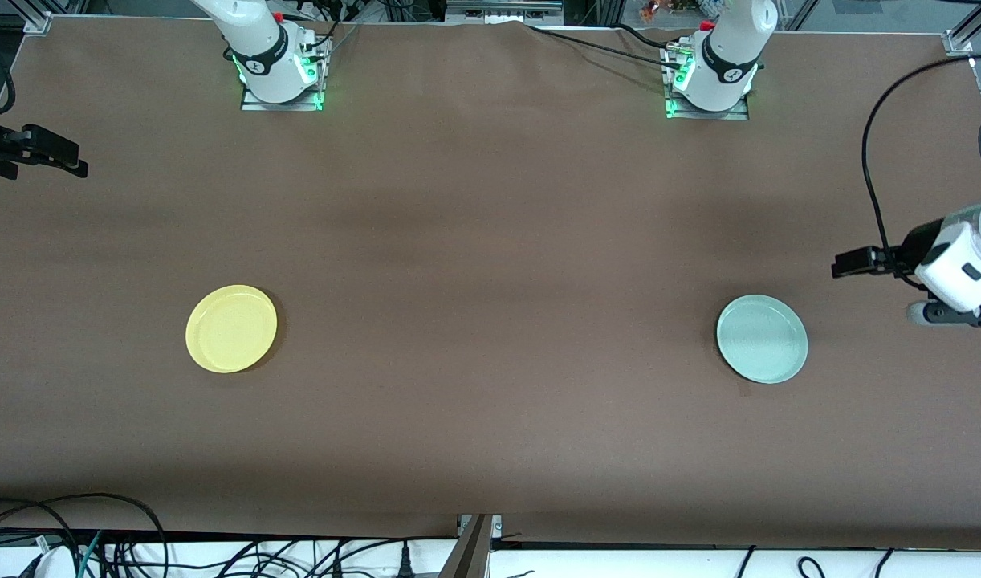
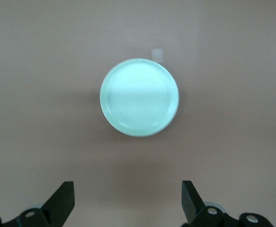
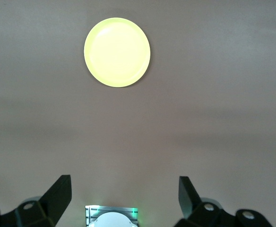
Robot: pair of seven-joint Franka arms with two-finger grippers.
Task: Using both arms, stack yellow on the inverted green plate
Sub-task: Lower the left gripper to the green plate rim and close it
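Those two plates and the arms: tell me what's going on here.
Nothing is being handled yet. The yellow plate lies toward the right arm's end of the table, and the green plate lies toward the left arm's end, far apart. The left gripper hangs above the green plate, the right gripper up at its own end with the yellow plate in its sight. Both have jaws open and empty. The stacking has not begun.

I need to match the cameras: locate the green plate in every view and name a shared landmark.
Front view: green plate on the brown table, toward the left arm's end.
Left wrist view: plate centred, ahead of the open left tool.
Right wrist view: absent.
Shared landmark: the brown table.
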